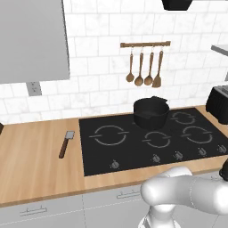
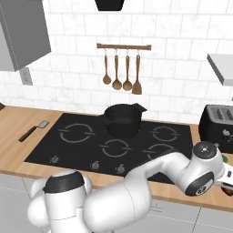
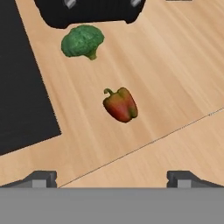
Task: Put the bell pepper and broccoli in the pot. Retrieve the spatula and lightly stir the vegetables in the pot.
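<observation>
Bell pepper: one, red-orange
Broccoli: one, green
Pot: one, black
Spatula: one, grey blade, brown handle
Hanging wooden utensils: four on one rail
Burner rings: five on the one cooktop
Cooktop knobs: five along the front edge
Toaster: one, black
Wall outlet: one

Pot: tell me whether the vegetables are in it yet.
Not yet. The pot looks empty on the hob; the pepper and broccoli lie on the counter, untouched.
</observation>
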Controlling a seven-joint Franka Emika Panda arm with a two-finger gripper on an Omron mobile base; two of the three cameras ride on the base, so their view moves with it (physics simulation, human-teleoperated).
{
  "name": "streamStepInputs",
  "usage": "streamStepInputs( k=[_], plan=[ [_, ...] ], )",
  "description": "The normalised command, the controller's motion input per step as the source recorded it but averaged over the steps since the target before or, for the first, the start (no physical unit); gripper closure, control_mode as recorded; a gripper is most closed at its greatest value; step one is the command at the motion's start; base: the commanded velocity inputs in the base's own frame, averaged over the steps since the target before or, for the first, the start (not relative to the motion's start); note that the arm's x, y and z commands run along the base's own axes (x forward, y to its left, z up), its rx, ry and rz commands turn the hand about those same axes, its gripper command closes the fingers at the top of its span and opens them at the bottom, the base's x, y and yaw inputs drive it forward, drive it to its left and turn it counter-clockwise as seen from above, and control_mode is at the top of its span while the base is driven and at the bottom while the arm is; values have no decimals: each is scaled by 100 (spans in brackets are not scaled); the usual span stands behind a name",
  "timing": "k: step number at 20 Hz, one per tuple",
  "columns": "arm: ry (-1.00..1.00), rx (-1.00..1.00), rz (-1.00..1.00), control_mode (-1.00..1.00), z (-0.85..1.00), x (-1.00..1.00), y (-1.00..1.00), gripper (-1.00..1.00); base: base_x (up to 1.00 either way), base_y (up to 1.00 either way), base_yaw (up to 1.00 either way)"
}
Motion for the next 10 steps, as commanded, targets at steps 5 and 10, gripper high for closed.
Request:
streamStepInputs(
  k=[5, 10],
  plan=[
    [6, 0, 0, -100, -15, 15, -21, -100, 0, 0, 0],
    [1, 0, 0, -100, -18, 13, -12, -100, 0, 0, 0]
  ],
)
